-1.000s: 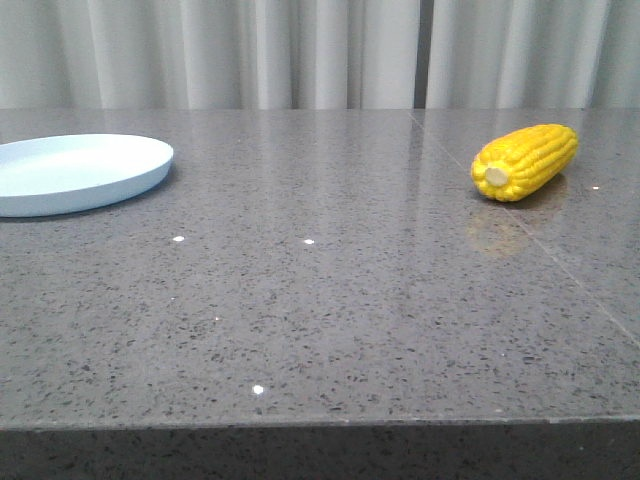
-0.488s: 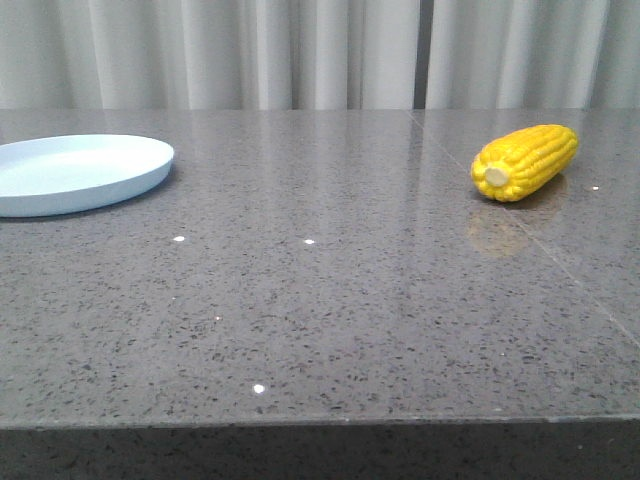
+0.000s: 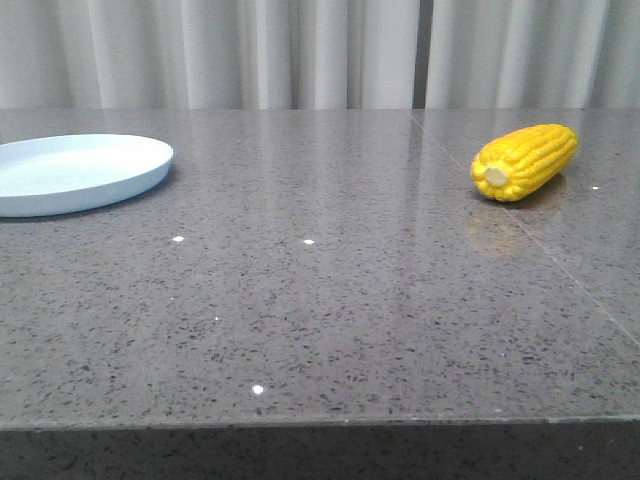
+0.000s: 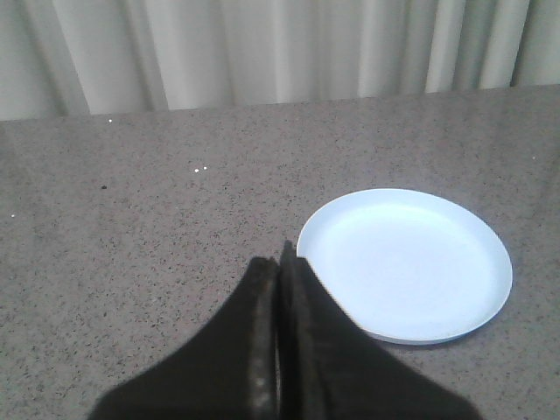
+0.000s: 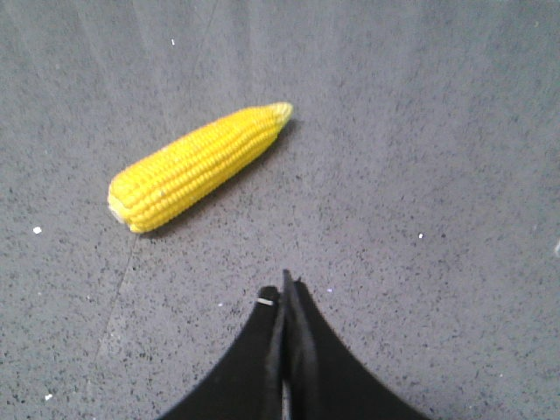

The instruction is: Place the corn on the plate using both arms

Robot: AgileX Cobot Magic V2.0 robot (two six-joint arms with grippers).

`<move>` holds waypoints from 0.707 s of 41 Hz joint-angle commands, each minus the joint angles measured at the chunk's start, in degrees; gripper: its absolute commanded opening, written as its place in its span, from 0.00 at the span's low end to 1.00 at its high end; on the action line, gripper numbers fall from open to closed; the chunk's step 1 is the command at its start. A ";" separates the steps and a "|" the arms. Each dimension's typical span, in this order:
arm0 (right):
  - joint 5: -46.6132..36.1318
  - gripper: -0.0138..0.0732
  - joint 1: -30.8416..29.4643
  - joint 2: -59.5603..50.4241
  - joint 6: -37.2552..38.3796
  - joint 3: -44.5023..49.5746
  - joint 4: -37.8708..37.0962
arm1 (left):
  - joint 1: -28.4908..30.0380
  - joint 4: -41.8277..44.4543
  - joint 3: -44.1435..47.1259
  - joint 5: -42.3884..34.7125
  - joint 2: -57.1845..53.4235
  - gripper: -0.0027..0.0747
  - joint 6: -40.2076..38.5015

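Nothing has shifted in the front view over the last second: corn lies on its side on the right of the grey bench, cream stub end toward the camera, and the plate sits empty at the far left, well apart from it. No arm shows in this view, so the task reads as not yet begun. Left wrist view: left claw is pinched together, fingers touching with nothing between them, hanging over bare bench just beside the plate rim; corn is not in this view. Right wrist view: right claw is likewise pressed closed and empty, above the bench with the corn lying near but apart from it, tapered tip pointing away from the stub end. My read: with no change, both arms are at a start pose; the right claw would need to spread before dropping onto the cob, likely across its middle. Rounded cob may roll if nudged off-centre.
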 commanded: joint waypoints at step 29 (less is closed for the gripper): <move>-1.99 0.88 -0.34 4.87 -0.58 -1.93 -2.14 | -0.47 -0.39 -5.35 3.69 10.53 0.76 -0.37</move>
